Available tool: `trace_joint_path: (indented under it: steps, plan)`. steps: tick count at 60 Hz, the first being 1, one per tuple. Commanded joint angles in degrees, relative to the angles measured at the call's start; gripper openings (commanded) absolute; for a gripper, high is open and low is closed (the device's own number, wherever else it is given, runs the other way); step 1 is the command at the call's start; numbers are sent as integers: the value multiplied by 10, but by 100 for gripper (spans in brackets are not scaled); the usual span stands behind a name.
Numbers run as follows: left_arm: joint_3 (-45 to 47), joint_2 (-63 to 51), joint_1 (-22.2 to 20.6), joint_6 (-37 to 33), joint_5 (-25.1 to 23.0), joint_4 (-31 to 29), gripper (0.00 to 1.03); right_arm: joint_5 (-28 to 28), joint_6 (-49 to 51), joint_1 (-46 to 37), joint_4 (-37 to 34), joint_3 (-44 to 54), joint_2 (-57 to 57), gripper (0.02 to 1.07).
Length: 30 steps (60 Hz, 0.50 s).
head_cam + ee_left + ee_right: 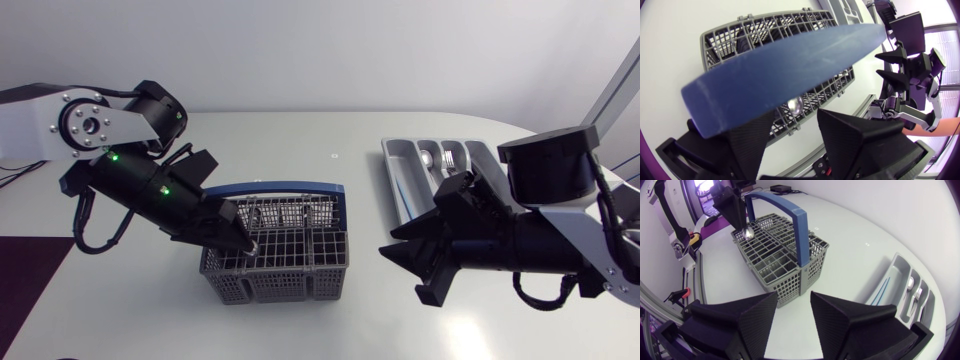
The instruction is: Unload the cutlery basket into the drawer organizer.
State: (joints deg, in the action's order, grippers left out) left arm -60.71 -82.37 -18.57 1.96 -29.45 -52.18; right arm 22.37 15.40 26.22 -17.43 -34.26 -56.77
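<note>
The grey cutlery basket (290,285) with a blue handle (300,186) stands in the middle of the table. My left gripper (248,247) reaches down into its left side. In the left wrist view its fingers stand apart on either side of a spoon bowl (794,105) sticking up from the basket (740,35), under the handle (790,65); no contact shows. The right wrist view shows that spoon (749,233) at the left gripper's tip. My right gripper (410,268) hovers open and empty right of the basket (790,287), in front of the grey organizer (398,170).
The organizer (897,265) lies at the back right, partly under my right arm. It holds a spoon (910,282), a fork (918,297) and a blue-handled piece (883,290). Bare tabletop lies between basket and organizer.
</note>
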Motion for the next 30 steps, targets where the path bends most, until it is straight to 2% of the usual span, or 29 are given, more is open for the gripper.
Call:
trace_joint_path:
  steps: [1,6,19,30]
  plan:
    - [-20,-15,-6,25,6,9,50,-4,-12,4,7,18,10,53]
    - [-20,-21,-10,31,10,16,49,-4,-12,4,7,20,11,53]
    - [-22,-23,-16,39,12,24,28,-5,-12,4,8,23,13,53]
    - [-20,-28,-26,51,12,37,24,-6,-12,5,13,28,14,53]
